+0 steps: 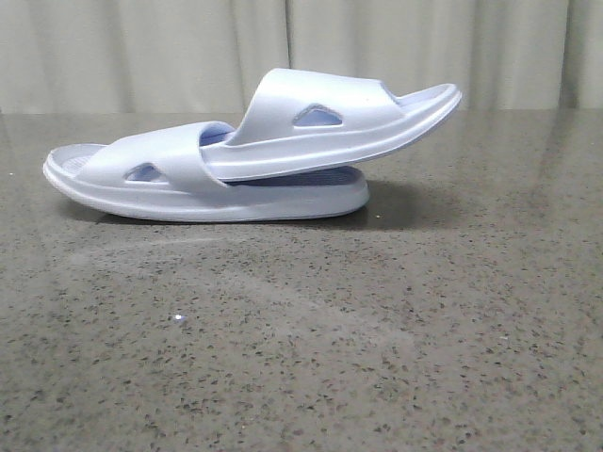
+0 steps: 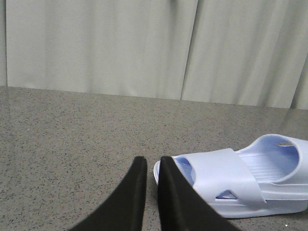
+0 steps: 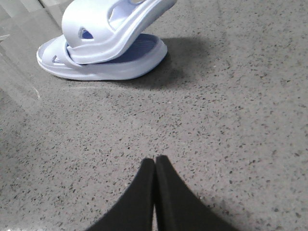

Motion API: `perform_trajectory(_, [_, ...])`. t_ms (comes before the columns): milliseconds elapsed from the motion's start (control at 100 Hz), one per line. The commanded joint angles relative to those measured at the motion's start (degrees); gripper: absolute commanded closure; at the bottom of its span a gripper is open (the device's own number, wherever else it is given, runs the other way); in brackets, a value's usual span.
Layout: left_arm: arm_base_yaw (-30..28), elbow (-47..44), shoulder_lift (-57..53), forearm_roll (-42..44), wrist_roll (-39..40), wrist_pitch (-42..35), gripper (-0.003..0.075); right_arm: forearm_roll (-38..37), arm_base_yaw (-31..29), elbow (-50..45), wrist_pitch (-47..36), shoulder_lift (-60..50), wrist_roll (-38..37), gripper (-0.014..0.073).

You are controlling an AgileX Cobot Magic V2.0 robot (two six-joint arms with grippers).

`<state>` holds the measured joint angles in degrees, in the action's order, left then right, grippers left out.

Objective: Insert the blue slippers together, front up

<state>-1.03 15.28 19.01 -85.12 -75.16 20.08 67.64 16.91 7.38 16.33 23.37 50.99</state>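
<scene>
On the speckled grey tabletop, the blue slippers lie nested toward the far side, in front of a pale curtain. Starting at the left, the lower slipper rests flat, its rounded end marking the pair's left edge, with bare stone beyond it out to the left border of the front view. Its wide strap covers one end of the upper slipper, which is tucked under it and rises at a tilt rightward, its free end lifted clear of the lower sole and overhanging past it. A shadow falls on the stone under that raised end, and open tabletop runs on to the right. The whole near half of the tabletop lies bare. The left gripper hangs well back from the slippers, its dark jaws nearly pressed together with a thin slit between, holding nothing. The right gripper sits well apart from the pair over bare stone, jaws pressed together and empty.
</scene>
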Motion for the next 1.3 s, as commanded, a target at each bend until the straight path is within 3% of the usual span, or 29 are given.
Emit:
perform_trajectory(0, [0.46,1.58,0.40,-2.15,-0.03,-0.37,0.0705,1.31,-0.08,1.47,-1.02,0.02,0.06,0.0672])
perform_trajectory(230, [0.46,1.25,0.40,-1.97,-0.03,-1.57,0.0705,1.31,-0.08,1.47,-1.02,0.02,0.06,0.0672])
perform_trajectory(300, [0.46,1.25,0.35,3.62,2.74,-3.08,0.0705,1.31,-0.08,1.47,-0.99,0.02,0.06,0.0672])
perform_trajectory(370, [0.21,1.37,-0.33,17.57,16.49,-5.86,0.0705,1.31,-0.08,1.47,-0.99,0.02,0.06,0.0672])
perform_trajectory(490, [0.21,0.25,-2.06,50.66,55.54,-10.88,0.0705,1.31,-0.08,1.47,-0.99,0.02,0.06,0.0672])
perform_trajectory(540, [0.21,-0.93,-3.20,63.79,68.19,-11.88,0.0705,1.31,-0.08,1.47,-0.99,0.02,0.06,0.0672])
perform_trajectory(570, [0.21,-1.94,-4.21,71.52,75.16,-12.34,0.0705,1.31,-0.08,1.47,-0.99,0.02,0.06,0.0672])
perform_trajectory(610, [0.21,-3.20,-5.48,76.20,78.29,-12.90,0.0705,1.31,-0.08,1.47,-0.99,0.02,0.06,0.0672])
perform_trajectory(710, [0.00,-6.85,-9.43,80.49,78.51,-14.16,0.0705,1.31,-0.08,1.47,-0.89,0.02,0.06,0.0672])
perform_trajectory(930, [-2.78,-16.11,-16.42,80.87,78.51,-20.08,0.0705,1.31,-0.08,1.47,-0.89,0.02,0.06,0.0672])
perform_trajectory(1090, [-3.17,-15.99,-20.04,82.08,77.85,-14.23,0.0705,1.31,-0.08,1.47,-0.86,0.02,0.06,0.0672])
perform_trajectory(1290, [-3.17,-15.99,-20.23,81.39,77.32,-13.84,0.0705,1.31,-0.08,1.47,-0.86,0.02,0.06,0.0672])
